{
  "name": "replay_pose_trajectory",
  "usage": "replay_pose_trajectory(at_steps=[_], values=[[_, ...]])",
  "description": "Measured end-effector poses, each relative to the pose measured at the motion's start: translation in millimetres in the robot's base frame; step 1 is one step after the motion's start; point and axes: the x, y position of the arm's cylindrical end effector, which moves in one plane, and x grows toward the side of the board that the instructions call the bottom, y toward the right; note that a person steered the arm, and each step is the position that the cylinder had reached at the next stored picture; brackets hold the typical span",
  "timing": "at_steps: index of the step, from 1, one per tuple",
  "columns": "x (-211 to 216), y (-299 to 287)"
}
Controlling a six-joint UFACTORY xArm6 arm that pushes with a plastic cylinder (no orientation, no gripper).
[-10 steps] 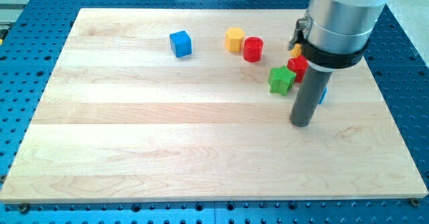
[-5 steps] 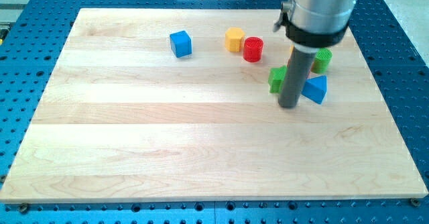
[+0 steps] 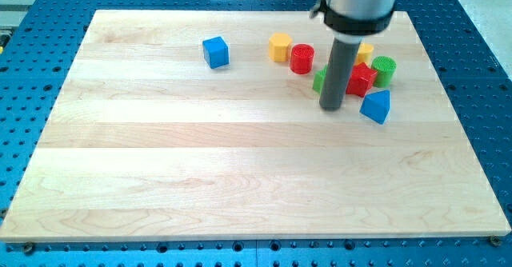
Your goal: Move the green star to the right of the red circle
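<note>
8 blocks on table (image 3: 160, 179), 4 colours.
2 blue: cube (image 3: 215, 51), triangle (image 3: 377, 105). 2 yellow: hexagon-like block (image 3: 279, 47), part-hidden block (image 3: 365, 53). 2 red: circle (image 3: 302, 59), block (image 3: 361, 80). 2 green: star (image 3: 319, 81), cylinder (image 3: 385, 70).

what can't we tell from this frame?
- green star: mostly hidden behind the rod in the camera view; only a sliver shows at the rod's left, so its shape and any contact with my tip cannot be confirmed.
- yellow block at the rod's right: partly covered by the rod and the red block, shape unclear.
- Arm above the rod: cut off by the view's top edge.
</note>
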Motion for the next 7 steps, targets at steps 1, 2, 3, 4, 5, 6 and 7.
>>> replay_pose_trajectory(at_steps=[1, 2, 3, 4, 5, 6, 7], values=[[-37, 0], [-33, -1], [-2, -13], [37, -42], [32, -66], [-5, -67], [-13, -64]])
